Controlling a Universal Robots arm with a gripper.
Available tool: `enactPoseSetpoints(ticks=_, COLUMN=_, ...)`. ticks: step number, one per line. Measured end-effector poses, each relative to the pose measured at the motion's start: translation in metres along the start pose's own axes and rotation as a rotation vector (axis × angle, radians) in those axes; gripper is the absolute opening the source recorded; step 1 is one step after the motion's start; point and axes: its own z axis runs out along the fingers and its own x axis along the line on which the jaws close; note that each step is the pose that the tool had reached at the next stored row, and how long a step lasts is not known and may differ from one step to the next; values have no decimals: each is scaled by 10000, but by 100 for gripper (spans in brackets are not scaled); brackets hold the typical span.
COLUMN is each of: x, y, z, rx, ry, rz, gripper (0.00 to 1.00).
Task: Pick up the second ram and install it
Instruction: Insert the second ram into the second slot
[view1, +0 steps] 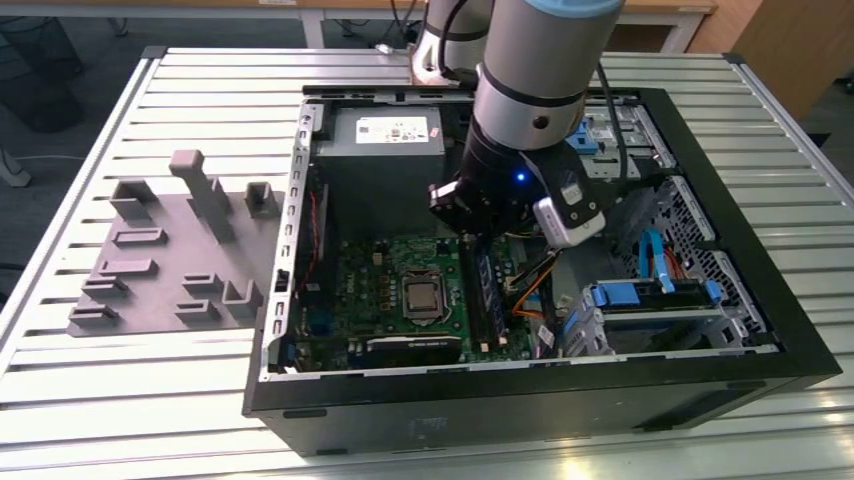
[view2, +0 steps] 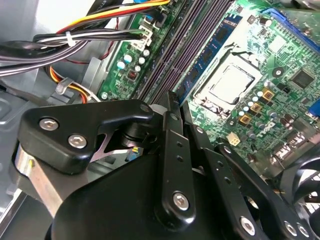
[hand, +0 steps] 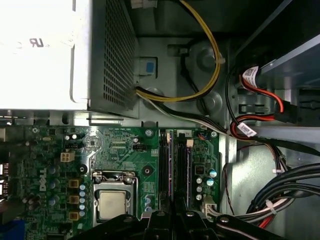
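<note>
You've got the slatted table carrying the open computer case, lying on its side so the motherboard faces up and can be reached straight from above. That's probably why your arm comes down near vertical from the back edge into the case, wrist pointed at the board. The grey tray sits on the exterior view's left, outside the case and well apart from the arm, with nothing I can make out in its blocks. The gripper hangs low, right above the bank of memory slots beside the CPU socket, lined up with their length, which looks like a pose for pressing straight down. It's nearly shut, but honestly I can't tell whether it's clamped or let go. The second ram, as far as I can judge, is the dark stick standing in a slot directly under the gripper. Whether it's fully clicked in, no idea.
</note>
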Motion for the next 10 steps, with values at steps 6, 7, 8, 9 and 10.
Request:
enactPoseSetpoints(ticks=6, x=-3, y=-23, z=90, rx=0, ry=7, rz=57, gripper=14)
enactPoseSetpoints(ticks=7, x=-4, y=-33, z=99, rx=-2, ry=8, rz=61, gripper=14)
enactPoseSetpoints(ticks=8, x=-3, y=-44, z=106, rx=-2, ry=8, rz=67, gripper=14)
enactPoseSetpoints(ticks=9, x=-4, y=-56, z=111, rx=-3, ry=9, rz=71, gripper=14)
enactPoseSetpoints(ticks=10, x=-4, y=-67, z=115, rx=-2, ry=9, rz=75, gripper=14)
